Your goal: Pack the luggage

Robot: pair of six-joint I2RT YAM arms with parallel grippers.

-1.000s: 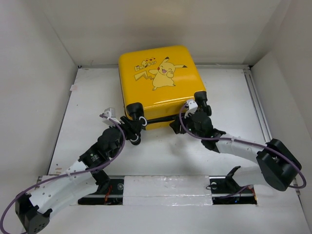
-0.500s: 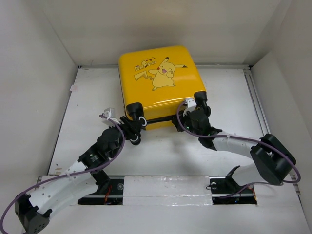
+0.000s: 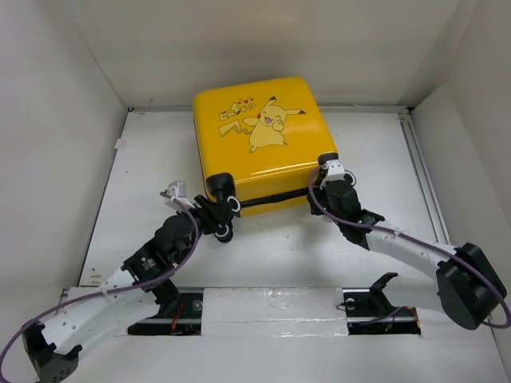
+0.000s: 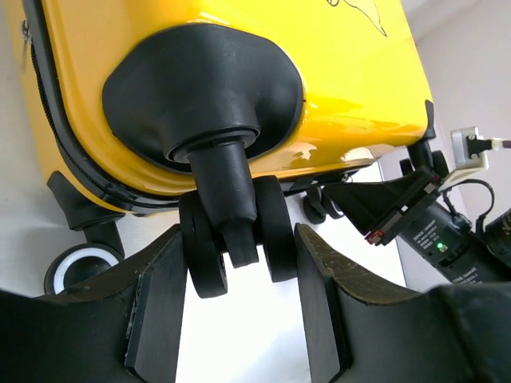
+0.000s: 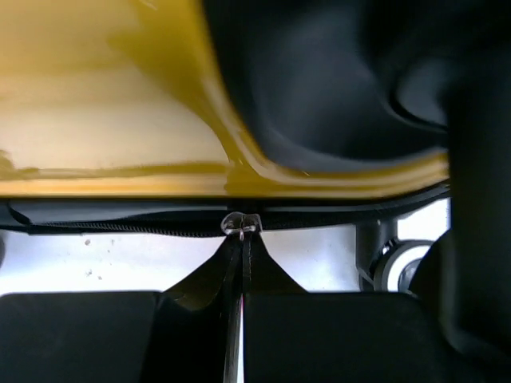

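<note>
The luggage [image 3: 259,136] is a yellow Pikachu suitcase, lying flat and closed at the back middle of the table. My left gripper [image 3: 217,215] is at its front left corner. In the left wrist view its fingers [image 4: 160,303] stand on either side of a black twin wheel [image 4: 235,239] and press on it. My right gripper [image 3: 322,186] is at the front right corner. In the right wrist view it [image 5: 242,243] is shut on the small metal zip pull [image 5: 241,223] on the black zip band [image 5: 120,226] under the yellow shell [image 5: 104,96].
White walls enclose the white table [image 3: 160,159] on three sides. A metal rail [image 3: 421,167] runs along the right side. Another wheel with a white ring shows in the left wrist view [image 4: 80,267] and in the right wrist view [image 5: 395,271].
My right gripper has moved right along the suitcase's front edge to its right corner, holding the zip pull. The suitcase has turned slightly. My left gripper has stayed on the wheel.
</note>
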